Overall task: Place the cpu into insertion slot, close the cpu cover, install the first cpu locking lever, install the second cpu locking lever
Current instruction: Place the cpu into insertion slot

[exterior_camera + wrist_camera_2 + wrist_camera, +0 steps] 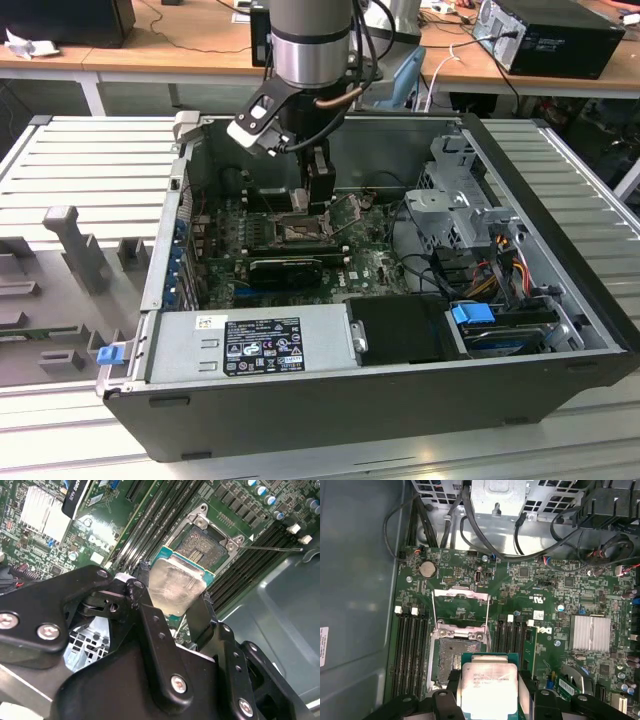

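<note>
My gripper [487,692] is shut on the cpu [487,686], a silver-topped square chip on a green edge, with a black finger on each of two opposite sides. In the second wrist view the cpu [172,586] hangs in the gripper [172,594] just short of the insertion slot [202,547], above the board and not seated. The slot [451,657] lies bare with its pin field showing. The cpu cover [460,604] is swung open, standing raised beyond the slot. In the exterior view the gripper [318,195] hovers over the slot [298,232] inside the open computer case.
Long black memory slots [410,650] flank the socket on both sides. A silver heatsink [590,632] and cable bundles [520,540] lie nearby. The grey power supply [250,345], a black card [285,268] and a drive cage [455,210] fill the case around the board.
</note>
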{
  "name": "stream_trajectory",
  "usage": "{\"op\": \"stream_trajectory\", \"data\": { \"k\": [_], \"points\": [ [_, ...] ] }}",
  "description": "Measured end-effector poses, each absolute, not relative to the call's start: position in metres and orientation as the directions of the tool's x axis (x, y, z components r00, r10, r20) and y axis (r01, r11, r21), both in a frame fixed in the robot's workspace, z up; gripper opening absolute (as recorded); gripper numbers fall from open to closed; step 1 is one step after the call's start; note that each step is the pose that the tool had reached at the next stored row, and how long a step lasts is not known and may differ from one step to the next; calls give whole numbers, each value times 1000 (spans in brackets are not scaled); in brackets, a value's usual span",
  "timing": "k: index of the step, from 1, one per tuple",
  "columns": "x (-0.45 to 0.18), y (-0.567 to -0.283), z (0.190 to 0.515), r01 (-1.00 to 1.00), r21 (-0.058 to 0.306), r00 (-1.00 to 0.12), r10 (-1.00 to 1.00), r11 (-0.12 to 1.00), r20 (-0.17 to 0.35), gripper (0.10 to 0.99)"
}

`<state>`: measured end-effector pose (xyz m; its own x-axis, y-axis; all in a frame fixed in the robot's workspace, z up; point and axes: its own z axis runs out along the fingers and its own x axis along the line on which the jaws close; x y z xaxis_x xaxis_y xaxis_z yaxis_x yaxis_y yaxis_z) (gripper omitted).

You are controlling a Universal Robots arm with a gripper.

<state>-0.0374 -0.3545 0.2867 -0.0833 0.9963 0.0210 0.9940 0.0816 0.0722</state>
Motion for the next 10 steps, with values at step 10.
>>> {"op": "stream_trajectory", "data": {
  "k": [10],
  "points": [
    [-37, -354, 283, 995, 72, -72, 997, 70, 21, 537]
  ]
}}
